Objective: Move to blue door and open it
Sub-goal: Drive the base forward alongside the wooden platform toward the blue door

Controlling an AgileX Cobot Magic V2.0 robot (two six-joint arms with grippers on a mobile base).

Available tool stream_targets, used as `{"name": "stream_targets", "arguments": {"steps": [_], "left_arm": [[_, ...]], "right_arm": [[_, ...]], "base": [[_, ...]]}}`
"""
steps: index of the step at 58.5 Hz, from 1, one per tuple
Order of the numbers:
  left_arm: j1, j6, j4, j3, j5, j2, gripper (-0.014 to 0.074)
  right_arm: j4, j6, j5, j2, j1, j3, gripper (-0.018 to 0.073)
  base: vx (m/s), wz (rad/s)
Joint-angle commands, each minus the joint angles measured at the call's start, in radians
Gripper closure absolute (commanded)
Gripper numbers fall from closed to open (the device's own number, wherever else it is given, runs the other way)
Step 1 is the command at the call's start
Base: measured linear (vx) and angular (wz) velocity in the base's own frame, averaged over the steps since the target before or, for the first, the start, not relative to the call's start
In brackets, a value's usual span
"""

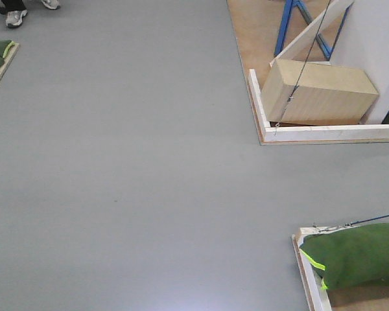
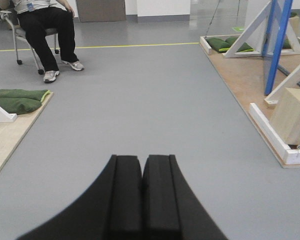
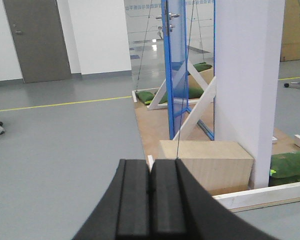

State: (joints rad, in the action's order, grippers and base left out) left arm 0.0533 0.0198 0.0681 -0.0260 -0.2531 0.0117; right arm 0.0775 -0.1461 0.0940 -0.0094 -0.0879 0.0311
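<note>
Both the left gripper (image 2: 142, 172) and right gripper (image 3: 150, 187) show jaws pressed together, empty, with the blue door (image 3: 176, 80) standing well ahead.

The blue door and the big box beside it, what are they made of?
The blue door looks like a glossy painted or plastic panel: it shines. Its handle looks like silvery metal. The box looks like pale bare wood, with faint grain.

Left claw (image 2: 142, 165) and right claw (image 3: 150, 172) are matte black with flared sides.
</note>
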Motion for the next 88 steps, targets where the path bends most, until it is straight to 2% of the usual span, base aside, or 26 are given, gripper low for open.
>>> {"name": "stream_targets", "arguments": {"steps": [1, 42, 88], "left_arm": [[0.001, 0.007, -0.003, 0.026, 0.080, 0.016, 0.0524], [0.000, 0.007, -0.003, 0.026, 0.080, 0.015, 0.0524], [-0.003, 0.007, -0.003, 0.026, 0.080, 0.017, 0.0524]], "right_arm": [[0.005, 0.006, -0.084, -0.015, -0.005, 0.000, 0.0548], [0.005, 0.006, -0.084, -0.018, -0.004, 0.000, 0.0548], [0.005, 0.006, -0.085, -0.018, -0.004, 0.000, 0.0548]], "base": [[0.18, 0.13], [0.25, 0.00], [0.47, 0.00]]}}
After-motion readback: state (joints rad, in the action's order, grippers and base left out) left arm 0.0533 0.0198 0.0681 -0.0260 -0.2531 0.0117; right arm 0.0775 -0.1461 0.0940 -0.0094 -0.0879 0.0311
